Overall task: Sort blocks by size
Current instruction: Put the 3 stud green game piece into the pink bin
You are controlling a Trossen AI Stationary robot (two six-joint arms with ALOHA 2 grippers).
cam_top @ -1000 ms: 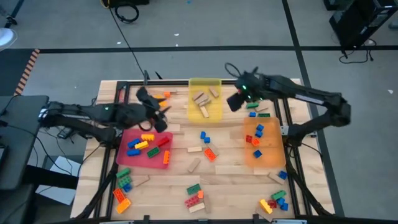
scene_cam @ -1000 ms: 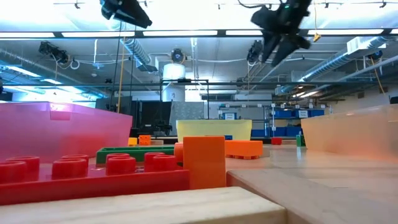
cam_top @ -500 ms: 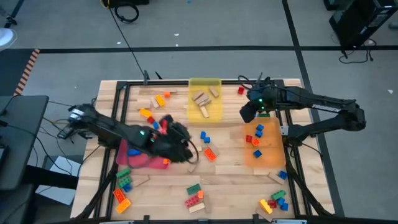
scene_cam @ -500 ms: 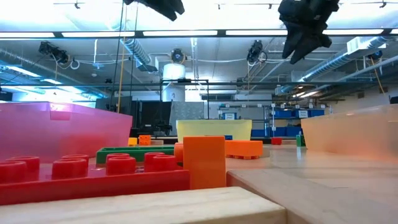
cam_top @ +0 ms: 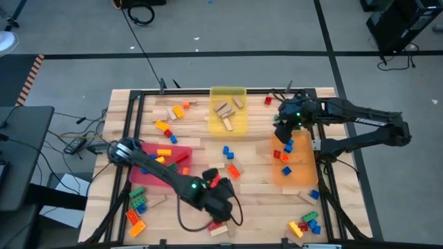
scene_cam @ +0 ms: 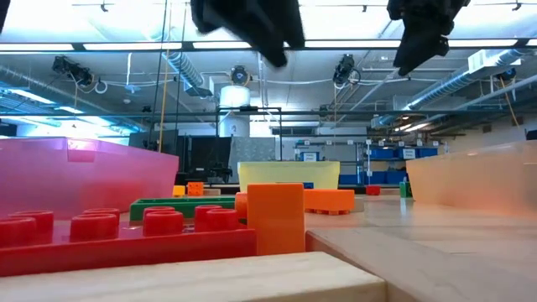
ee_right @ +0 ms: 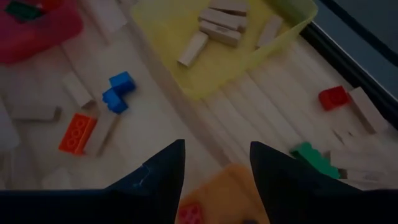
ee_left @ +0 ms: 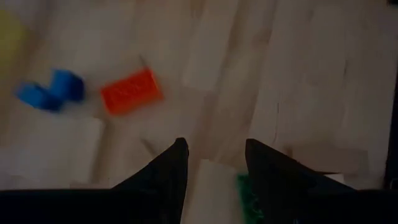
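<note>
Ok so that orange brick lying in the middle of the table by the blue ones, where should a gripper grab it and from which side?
Come straight down from above and pinch the orange brick by its two short ends. It lies flat with its studs down, and a wooden block seems to rest along one long side, which leaves little room for a finger there. Both ends look free.

Two dark, jointed arms are seen. The left arm (cam_top: 163,176) is built of black tubular links, with a small green light near its wrist; a black cable is looped beside its gripper. The right arm (cam_top: 360,114) matches it, with a green light behind its gripper. Each gripper ends in two dark tapered fingers (ee_right: 163,171).
</note>
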